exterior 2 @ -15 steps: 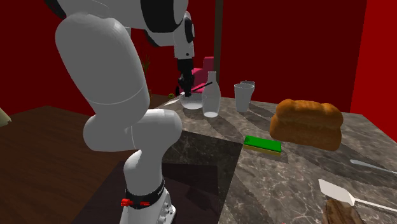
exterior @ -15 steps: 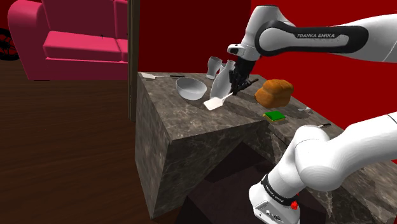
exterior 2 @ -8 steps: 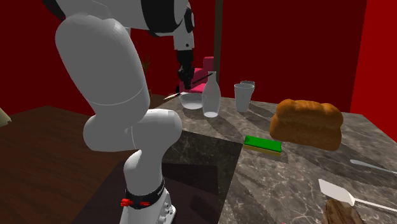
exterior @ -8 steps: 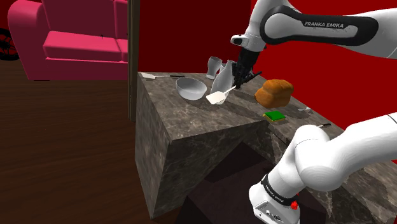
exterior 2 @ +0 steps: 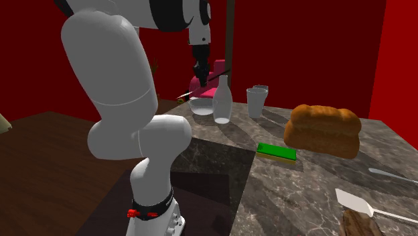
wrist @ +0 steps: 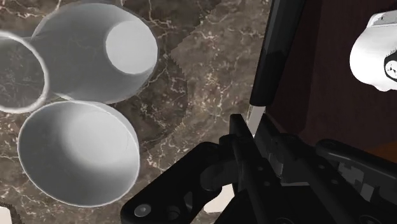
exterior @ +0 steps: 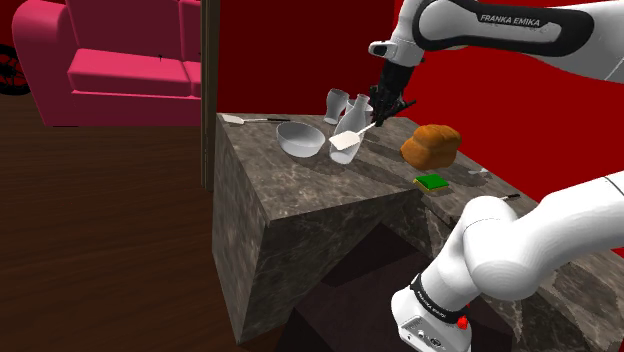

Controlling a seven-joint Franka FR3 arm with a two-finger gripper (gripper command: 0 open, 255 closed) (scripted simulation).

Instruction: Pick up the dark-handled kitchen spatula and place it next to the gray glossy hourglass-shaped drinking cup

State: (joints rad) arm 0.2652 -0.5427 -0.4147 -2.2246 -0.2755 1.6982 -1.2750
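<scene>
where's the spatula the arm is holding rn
In the shoulder view the spatula hangs above the counter, clasped in the gripper, its white blade just right of the bowl and left of the bread loaf.

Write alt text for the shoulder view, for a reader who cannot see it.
The black gripper holds a dark-handled spatula lifted above a dark veined counter, its white blade beside a grey bowl. A bread loaf and a green sponge lie farther toward the view's right.

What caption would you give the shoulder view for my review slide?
Hand holds the dark-handled spatula above the marbled counter, near a grey bowl and a bread loaf.
</scene>
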